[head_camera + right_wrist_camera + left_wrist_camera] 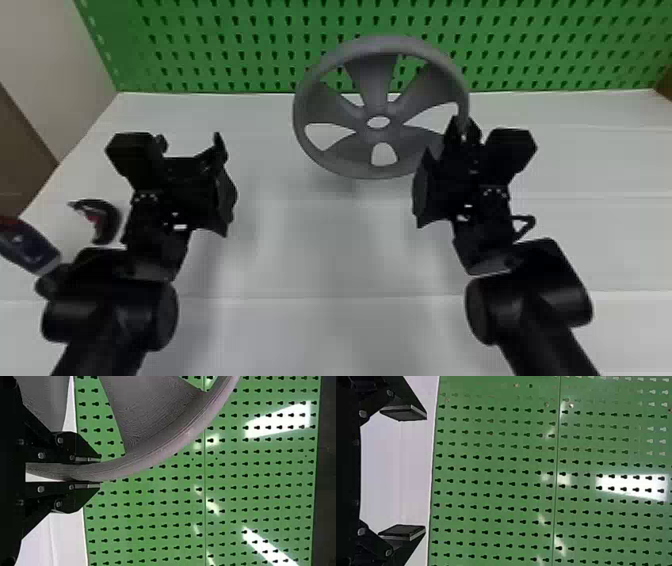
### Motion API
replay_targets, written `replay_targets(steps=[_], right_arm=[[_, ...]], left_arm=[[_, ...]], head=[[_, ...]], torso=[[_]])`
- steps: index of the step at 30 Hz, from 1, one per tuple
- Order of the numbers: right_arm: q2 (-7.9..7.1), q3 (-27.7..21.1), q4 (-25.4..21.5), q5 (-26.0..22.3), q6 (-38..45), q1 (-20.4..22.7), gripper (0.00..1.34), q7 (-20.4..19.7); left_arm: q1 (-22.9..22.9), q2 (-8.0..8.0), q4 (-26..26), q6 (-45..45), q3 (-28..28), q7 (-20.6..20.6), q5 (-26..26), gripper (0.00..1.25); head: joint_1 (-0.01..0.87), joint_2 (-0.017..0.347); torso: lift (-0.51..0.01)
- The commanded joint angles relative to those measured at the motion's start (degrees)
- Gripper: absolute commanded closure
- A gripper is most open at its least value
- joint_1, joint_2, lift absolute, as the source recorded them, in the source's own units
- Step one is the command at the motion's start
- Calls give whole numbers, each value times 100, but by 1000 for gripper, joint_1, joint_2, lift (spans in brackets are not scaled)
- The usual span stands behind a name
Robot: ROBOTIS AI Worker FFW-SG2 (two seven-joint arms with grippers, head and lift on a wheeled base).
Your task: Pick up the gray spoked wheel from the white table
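Held by the right side of its rim: the gray spoked wheel (372,82), pinched between the 2 black fingers of the right gripper (463,132). Turned with its open face toward the head camera, showing 5 broad spokes around 1 round center hole. Placed over the far part of the white tabletop (320,240), with the upper rim overlapping the green pegboard (250,40) in the head view. Cannot tell whether the lower rim touches the tabletop. In the right wrist view, runs out from between the closed-in fingers as a curved rim, with 1 spoke joining it.

Well apart from the wheel, on the left: the left gripper (190,145), holding nothing, with its 2 fingers spread wide. In the left wrist view, pointed toward the pegboard, with pads facing each other across a broad gap.

Farther out, beside the left arm: a dark curved item (114,220) with some red inside. Near that, at the head view's left edge: a blue-and-red item (22,242), partly cut off.
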Motion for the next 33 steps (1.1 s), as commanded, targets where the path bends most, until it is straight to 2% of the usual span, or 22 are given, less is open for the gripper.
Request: replay_targets(steps=[1,15,25,33], right_arm=[[-50,-7,-171,91,-24,75,1113,0],[-129,72,-224,118,20,48,1122,17],[-208,142,-224,-67,151,22,1122,176],[-182,28,-198,-216,274,22,1122,167]], left_arm=[[-7,-24,-2,9,-14,0,-8,263],[-7,-41,-2,26,-41,0,-52,265],[11,-50,-28,26,-49,18,-131,265],[28,-50,-37,26,-49,62,-158,265]], head=[[806,44],[806,44],[806,44],[806,44]], torso=[[-98],[-98],[-98],[-98]])
